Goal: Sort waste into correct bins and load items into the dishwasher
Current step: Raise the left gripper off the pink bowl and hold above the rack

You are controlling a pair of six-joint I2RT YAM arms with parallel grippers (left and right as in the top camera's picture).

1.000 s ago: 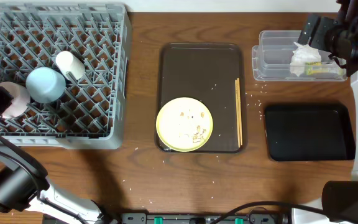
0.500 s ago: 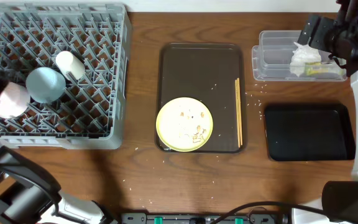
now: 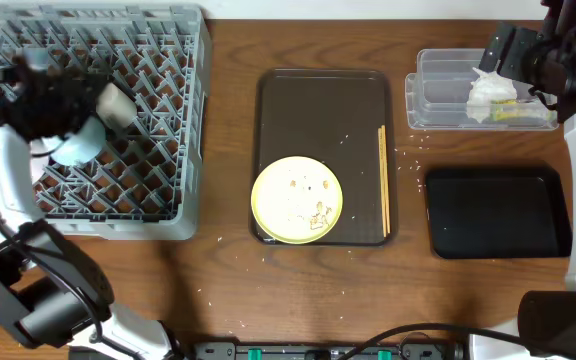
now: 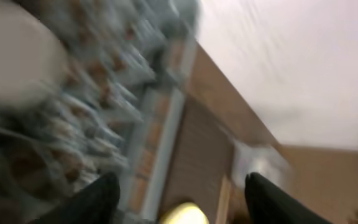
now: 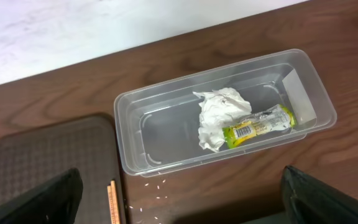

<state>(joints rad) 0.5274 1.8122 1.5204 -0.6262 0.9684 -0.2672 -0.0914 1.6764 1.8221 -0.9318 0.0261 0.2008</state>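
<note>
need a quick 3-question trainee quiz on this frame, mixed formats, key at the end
1. True or false: the yellow plate already sits in the dish rack.
2. What lies in the clear tub? A) a spoon B) a white tissue and a snack wrapper C) nothing
3. Short answer: is the right claw open or shut, and does it hold anything?
Key: 1 false, it is on the brown tray. 2 B. 3 open, holding nothing.
</note>
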